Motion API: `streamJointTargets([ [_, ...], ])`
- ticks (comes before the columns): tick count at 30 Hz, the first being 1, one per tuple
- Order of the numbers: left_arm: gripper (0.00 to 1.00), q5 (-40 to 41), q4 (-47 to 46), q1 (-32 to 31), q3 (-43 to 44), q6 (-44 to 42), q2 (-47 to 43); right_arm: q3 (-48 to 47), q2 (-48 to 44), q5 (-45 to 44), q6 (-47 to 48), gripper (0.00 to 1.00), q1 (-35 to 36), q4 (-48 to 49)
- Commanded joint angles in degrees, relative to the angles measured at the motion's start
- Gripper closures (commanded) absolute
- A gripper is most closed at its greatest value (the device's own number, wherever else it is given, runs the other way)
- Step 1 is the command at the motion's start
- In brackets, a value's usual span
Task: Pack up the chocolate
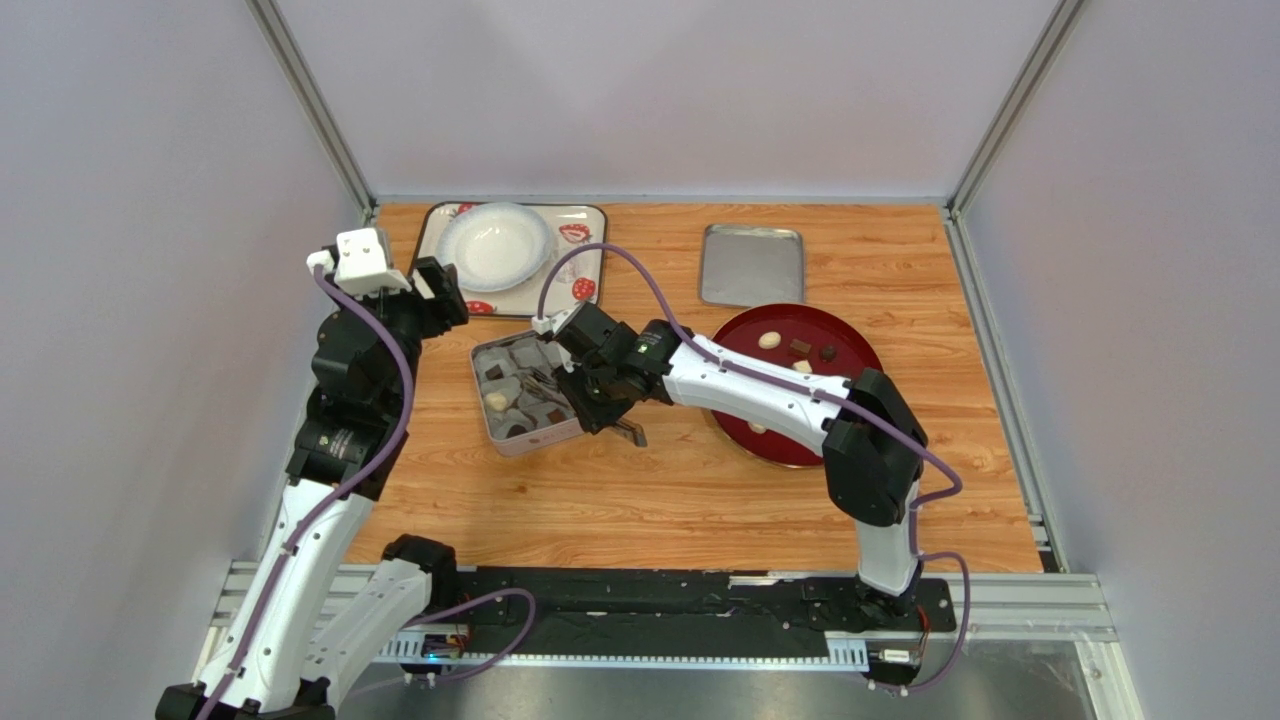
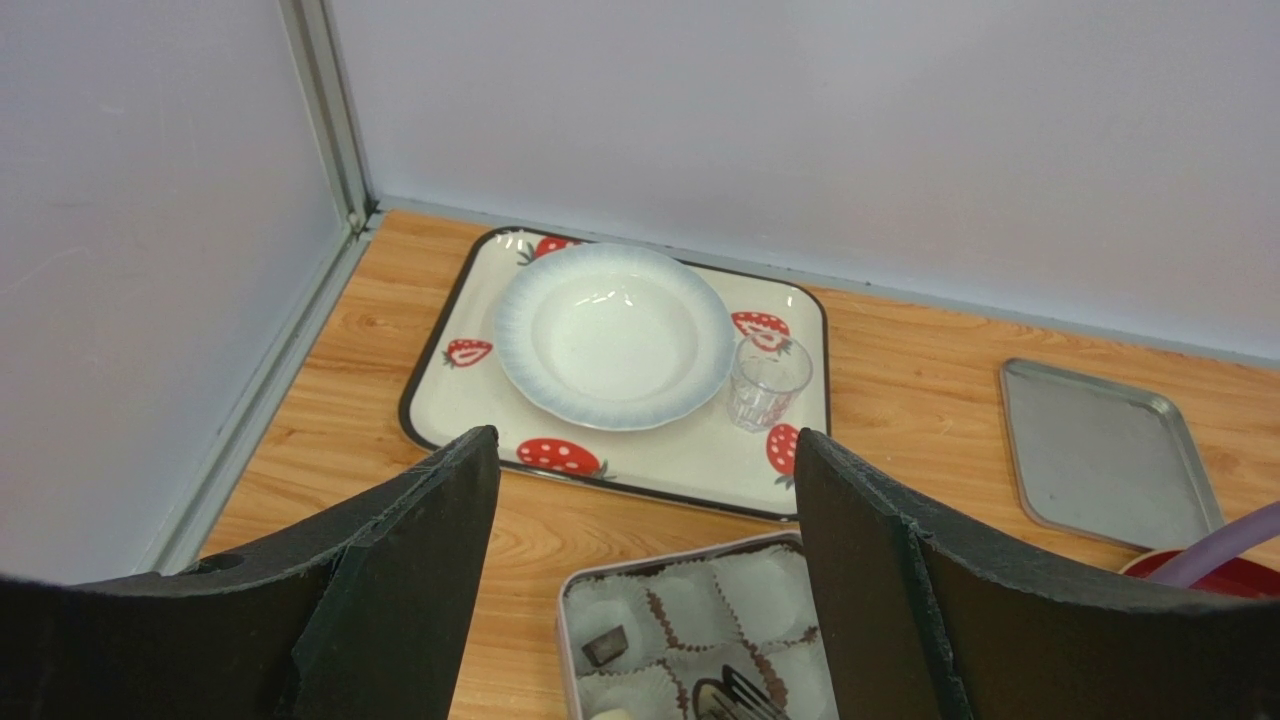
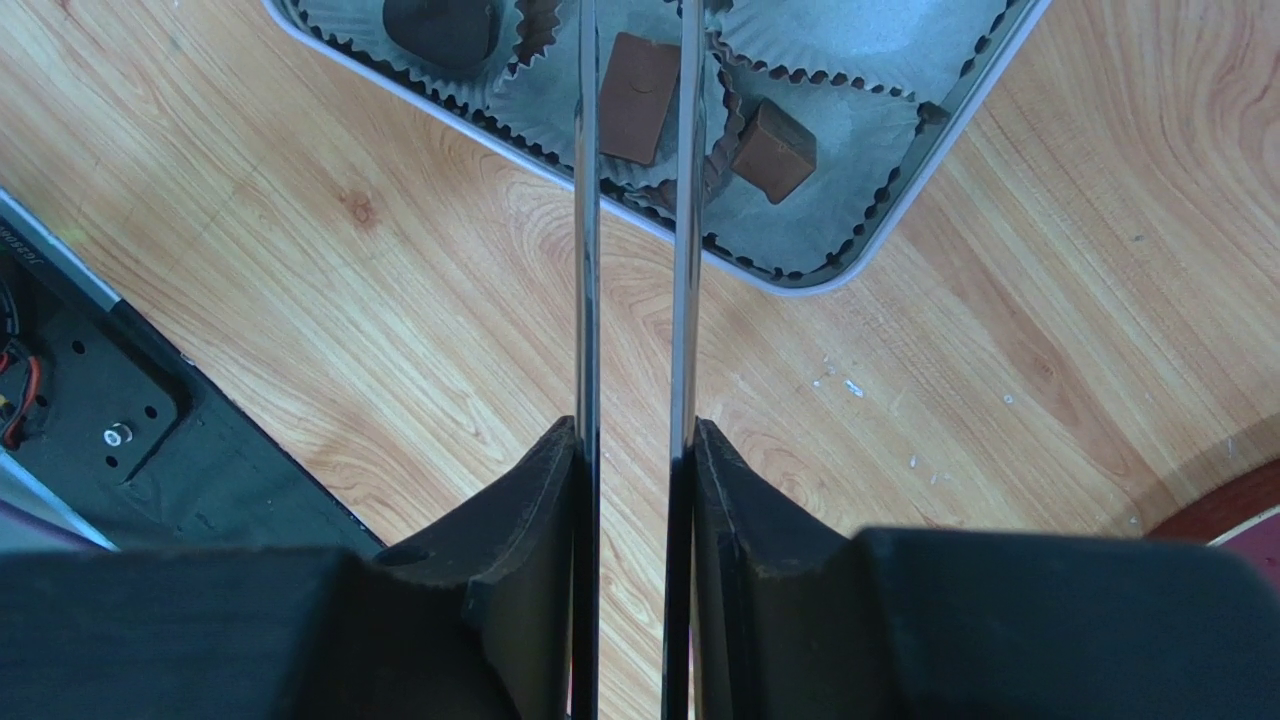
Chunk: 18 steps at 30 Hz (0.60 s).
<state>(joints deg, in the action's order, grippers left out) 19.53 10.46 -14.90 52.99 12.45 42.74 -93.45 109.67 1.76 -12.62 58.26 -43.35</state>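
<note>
— Wooden table [image 1: 676, 480], grey walls [image 1: 646, 90] on three sides. What do you hold now?

— My right gripper [image 3: 634, 450] is clenched on a pair of metal tongs [image 3: 585, 225], and their two blades reach over the tin [image 1: 483, 393]. My left gripper [image 2: 643, 450] stands wide and holds nothing. It hangs near the strawberry tray [image 2: 451, 398] and touches nothing that I can see.

— Where is the chocolate [image 3: 443, 23]?

— Some pieces lie in the paper cups [image 3: 887, 45] of the tin. One brown square [image 3: 639, 98] sits exactly between the blades, over a cup. Whether the blades pinch it or it rests in the cup, I cannot tell. Several more pieces [image 1: 801, 348] wait on the red plate [image 1: 857, 338], to the right of the tin.

— So how do you do this step well?

— I think the step is to set this square in its cup. I would hold the blades over the middle of the cup and go low, so that the piece does not tumble. I would loosen the squeeze slowly and only a little, because the tongs must not slip from my fingers. Then I would lift straight up, so the tips do not catch the crinkled paper or push the neighbour piece [image 3: 774, 150].
</note>
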Motion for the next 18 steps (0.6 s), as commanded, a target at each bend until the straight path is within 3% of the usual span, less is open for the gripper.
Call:
streamJointTargets([
  [1, 0.2, -0.54, -1.32, 0.39, 2.12, -0.67, -0.91, -3.49, 0.55, -1.23, -0.82, 0.69, 0.1, 3.01],
  [8, 0.2, -0.72, -1.32, 0.39, 2.12, -0.67, -1.08, -3.76, 0.46, -1.15, -1.18, 0.59, 0.1, 2.48],
  [18, 0.2, -0.72, -1.32, 0.39, 2.12, -0.67, -1.17, -3.94, -1.29, -1.15, -1.44, 0.59, 0.19, 1.78],
])
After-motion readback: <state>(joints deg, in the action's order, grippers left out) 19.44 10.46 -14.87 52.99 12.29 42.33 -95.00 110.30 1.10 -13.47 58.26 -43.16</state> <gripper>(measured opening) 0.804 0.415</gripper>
